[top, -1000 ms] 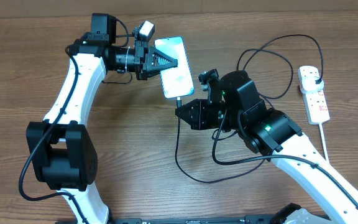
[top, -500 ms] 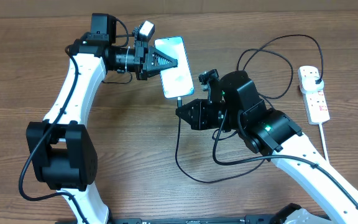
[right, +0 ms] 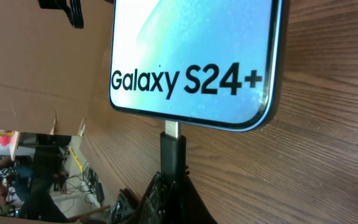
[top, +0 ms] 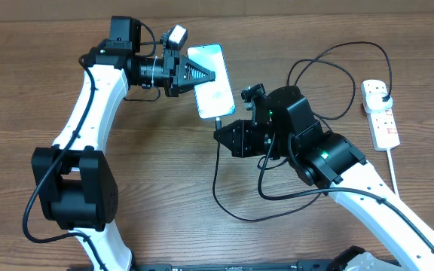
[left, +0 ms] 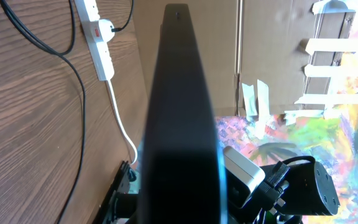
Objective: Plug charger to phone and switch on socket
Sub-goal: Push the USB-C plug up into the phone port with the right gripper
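Slim black-edged smartphone with light blue screen (top: 215, 94) mid-table, raised off brown wooden table (top: 36, 90), between both grippers. At its left side: left gripper (top: 206, 76), clamped on it. Just before its near end: right gripper (top: 218, 129), pinching connector tip (right: 173, 146) of thin black charger cable (top: 215, 181), tip at smartphone's bottom port. Cable loops on table before right arm, then runs behind it to white plastic power strip (top: 383, 120) at far right. White plug (top: 383, 93) in strip's rear outlet.

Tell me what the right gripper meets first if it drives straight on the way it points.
The table top, off to the left: the way the right gripper points passes in front of the phone's near end.
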